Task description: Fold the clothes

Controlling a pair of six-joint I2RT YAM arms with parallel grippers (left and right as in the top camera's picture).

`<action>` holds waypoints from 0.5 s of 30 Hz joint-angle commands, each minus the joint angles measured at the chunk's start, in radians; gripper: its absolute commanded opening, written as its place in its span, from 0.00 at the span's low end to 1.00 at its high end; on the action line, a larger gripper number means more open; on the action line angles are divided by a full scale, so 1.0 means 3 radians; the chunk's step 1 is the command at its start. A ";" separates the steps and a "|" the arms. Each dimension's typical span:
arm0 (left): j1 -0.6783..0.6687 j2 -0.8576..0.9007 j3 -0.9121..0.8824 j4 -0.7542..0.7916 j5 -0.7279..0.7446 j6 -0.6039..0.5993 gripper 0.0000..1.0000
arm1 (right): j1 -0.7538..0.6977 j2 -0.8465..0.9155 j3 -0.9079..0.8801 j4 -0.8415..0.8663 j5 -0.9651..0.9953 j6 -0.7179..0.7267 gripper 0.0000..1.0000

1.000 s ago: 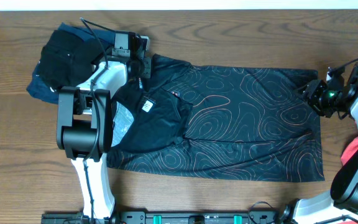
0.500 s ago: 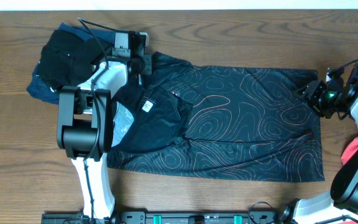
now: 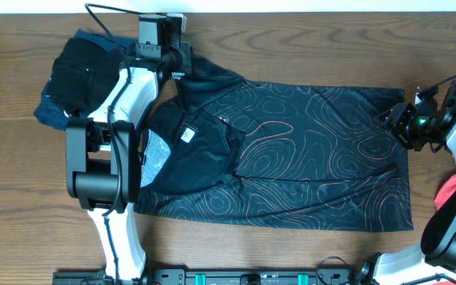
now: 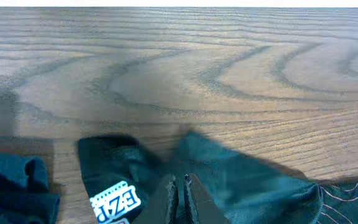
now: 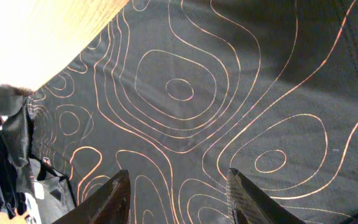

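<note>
While pinching cloth, left gripper (image 3: 182, 73): clenched on the far sleeve edge of the black shirt (image 3: 315, 150); in the wrist view, fingertips pressed together with fabric caught at the tips.
Right gripper (image 3: 396, 120): half spread above the hem end, nothing between the fingers.
Shirt position: spread flat across the middle of the table (image 3: 291, 43), collar end toward the left arm, hem toward the right arm; near sleeve seemingly already turned in over the chest.
Other clothes: dark pile (image 3: 81, 67) just beside the left arm; coral-red garment (image 3: 448, 194) at the right edge.
Step in hand, as judged: pulling the far sleeve edge up and outward, away from the body.
Lift: raise only enough to clear the fabric below, to avoid dragging the whole shoulder.
Path: carry up and toward the far side, away from the dark pile.
Placement: lay the sleeve flat, away from the body, then let go.
Right side: press the hem down in case of sliding.
Risk: thin pinch, likely to slip under a fast pull.
</note>
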 commanded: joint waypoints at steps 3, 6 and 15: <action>0.0013 -0.0062 0.0061 0.0003 -0.0005 -0.0018 0.06 | -0.0003 0.0003 0.0024 -0.0006 -0.0004 -0.0045 0.49; 0.0013 -0.0062 0.0061 -0.0013 -0.0011 -0.0017 0.06 | -0.0003 0.0003 0.0025 -0.0004 -0.0004 -0.0045 0.49; 0.0042 0.0074 0.0057 -0.0112 -0.0540 -0.0023 0.55 | -0.0001 0.0003 0.0024 -0.0029 -0.0005 -0.0043 0.49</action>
